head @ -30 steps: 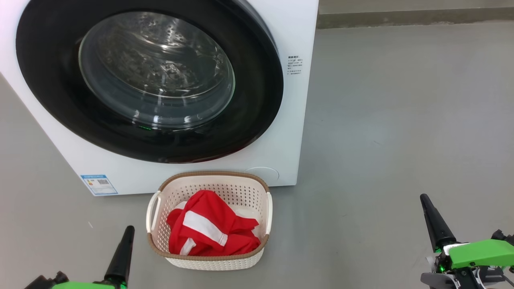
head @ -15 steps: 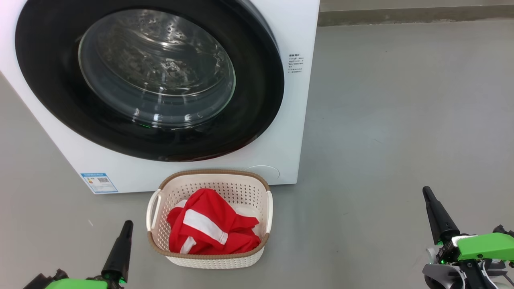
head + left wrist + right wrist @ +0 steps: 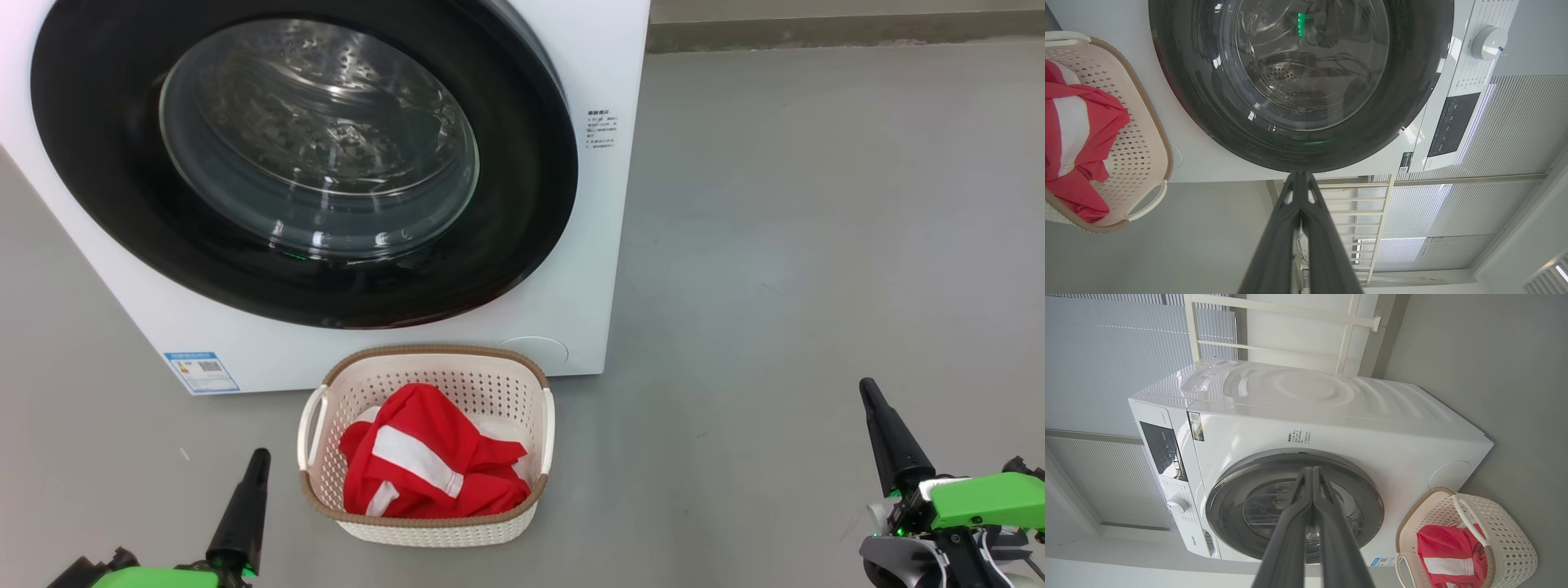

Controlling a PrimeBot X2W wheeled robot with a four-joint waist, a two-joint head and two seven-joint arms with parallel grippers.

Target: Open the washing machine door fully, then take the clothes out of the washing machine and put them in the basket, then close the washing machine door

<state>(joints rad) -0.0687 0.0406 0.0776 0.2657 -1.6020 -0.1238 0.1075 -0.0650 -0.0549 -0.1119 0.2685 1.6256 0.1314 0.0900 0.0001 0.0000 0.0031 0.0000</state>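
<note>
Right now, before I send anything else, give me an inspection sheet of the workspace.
Surface: smooth grey floor.
Job's things: big white front-loading washing machine; its round black-rimmed glass door looks shut; bright red white-striped clothes lie in the cream perforated plastic basket standing before the machine.
Clutter: nothing seen.
Grippers: left gripper shut, empty; right gripper shut, empty; both apart from the basket.
Cables: nothing seen.
Surroundings: white railing and ribbed pale wall panels behind the machine.

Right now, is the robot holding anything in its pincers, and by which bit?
Nothing is held. The left pincer and the right pincer are both shut on empty air. The clothes lie in the basket.
</note>
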